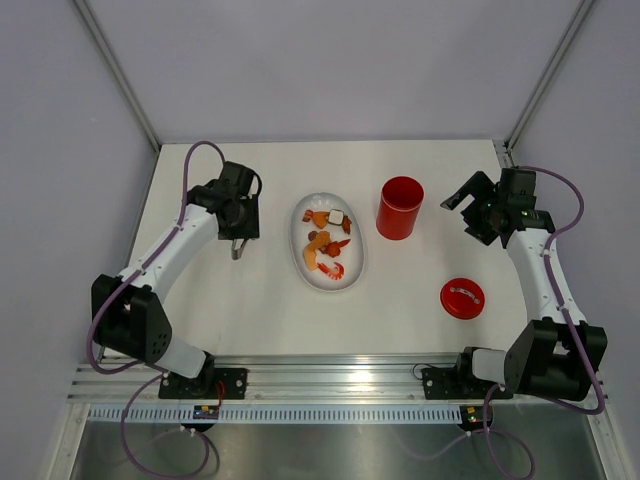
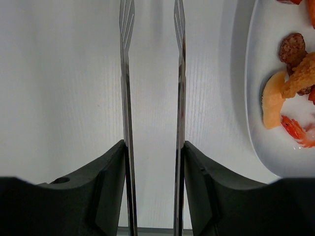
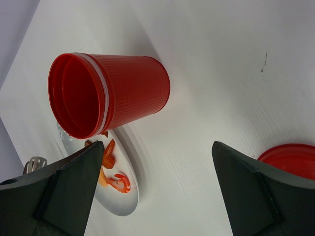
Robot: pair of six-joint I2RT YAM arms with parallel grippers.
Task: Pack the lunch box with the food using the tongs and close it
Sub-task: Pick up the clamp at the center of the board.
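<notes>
Left fingers (image 2: 106,196) clasp the parted tongs (image 2: 127,98), pointing forward; food (image 2: 273,101) lies to their right; right fingers (image 3: 246,187) gape empty.

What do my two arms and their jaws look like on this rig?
The left arm and right arm match: white link shells, black joints and bases, a purple cable running along each. The jaws of the left gripper and right gripper are matte black wedges.

Left wrist view cuts the tongs (image 2: 126,98) off at twelve o'clock, the plate (image 2: 266,142) at three; right wrist view crops the lid (image 3: 290,160).
</notes>
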